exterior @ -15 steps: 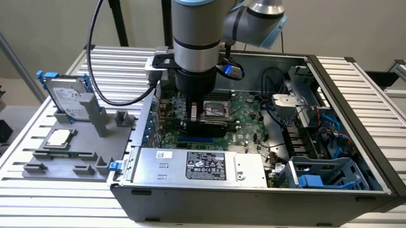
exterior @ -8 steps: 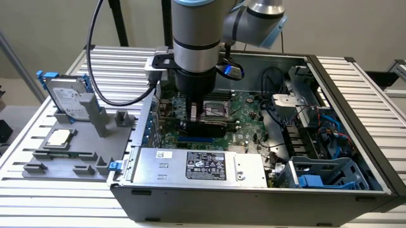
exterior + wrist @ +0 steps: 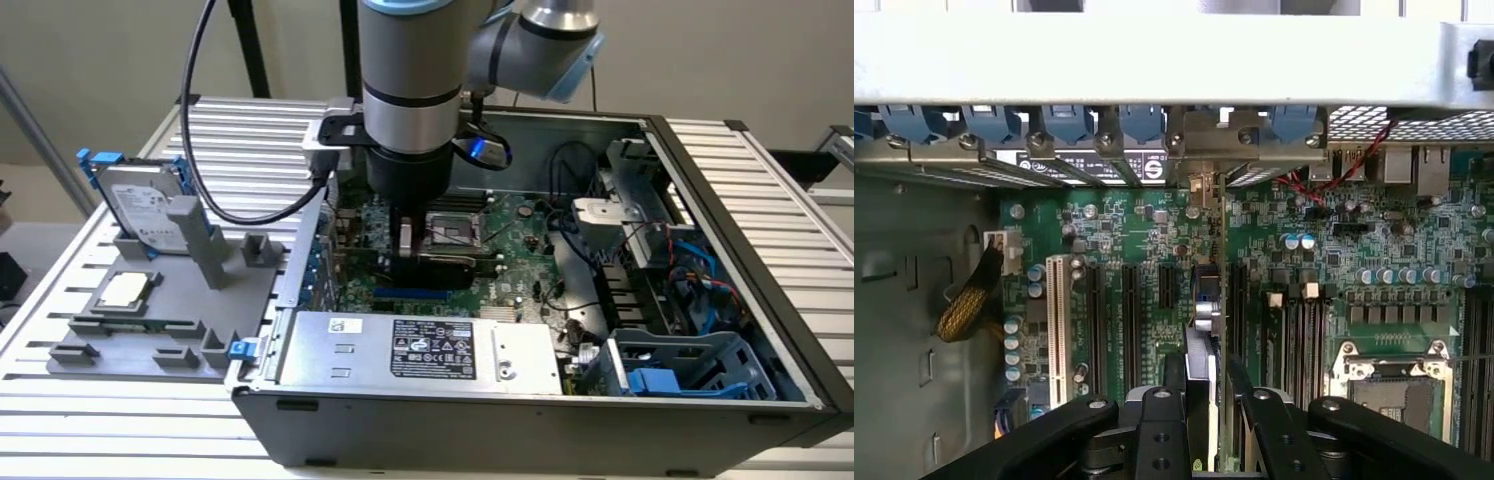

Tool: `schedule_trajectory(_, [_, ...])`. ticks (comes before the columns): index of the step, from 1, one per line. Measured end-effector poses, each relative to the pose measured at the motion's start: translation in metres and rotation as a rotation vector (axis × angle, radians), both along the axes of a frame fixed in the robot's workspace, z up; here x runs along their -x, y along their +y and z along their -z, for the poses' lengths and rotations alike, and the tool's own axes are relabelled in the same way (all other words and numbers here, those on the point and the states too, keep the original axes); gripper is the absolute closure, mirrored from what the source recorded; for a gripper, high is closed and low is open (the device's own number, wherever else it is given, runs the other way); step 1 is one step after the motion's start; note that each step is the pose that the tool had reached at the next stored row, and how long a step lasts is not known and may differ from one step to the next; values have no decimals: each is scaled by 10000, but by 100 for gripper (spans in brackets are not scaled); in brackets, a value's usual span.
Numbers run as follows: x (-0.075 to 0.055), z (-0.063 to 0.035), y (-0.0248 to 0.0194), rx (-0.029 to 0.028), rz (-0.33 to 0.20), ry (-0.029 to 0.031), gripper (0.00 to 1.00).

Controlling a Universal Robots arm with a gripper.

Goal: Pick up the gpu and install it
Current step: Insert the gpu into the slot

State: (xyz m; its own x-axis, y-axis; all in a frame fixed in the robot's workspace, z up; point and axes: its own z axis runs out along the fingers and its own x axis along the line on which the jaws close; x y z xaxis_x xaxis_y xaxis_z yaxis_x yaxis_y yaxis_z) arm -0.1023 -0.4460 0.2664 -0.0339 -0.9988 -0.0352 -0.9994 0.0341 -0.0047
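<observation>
Deep inside the open computer case [image 3: 694, 150], over the motherboard [image 3: 1144, 240], with the gripper [image 3: 1206, 400] clamped on the gpu [image 3: 1210, 300], held edge-on above an expansion slot. Best done by keeping the card upright, its end bracket [image 3: 1206, 130] lined with the rear opening, then pressing straight down evenly.

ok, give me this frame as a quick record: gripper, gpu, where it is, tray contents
gripper: inside the open case, low over the motherboard, fingers closed on the gpu
gpu: held on edge, upright, bracket end toward the rear slot wall
position: lined up along the expansion slots, beside the empty CPU socket; whether it is seated cannot be told
tray: outside the case on the exterior view's left, holding a hard drive and a CPU
</observation>
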Motion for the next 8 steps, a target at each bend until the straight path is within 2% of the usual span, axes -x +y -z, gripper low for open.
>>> schedule_trajectory(8, [0,49,-2,0,-1,2,100])
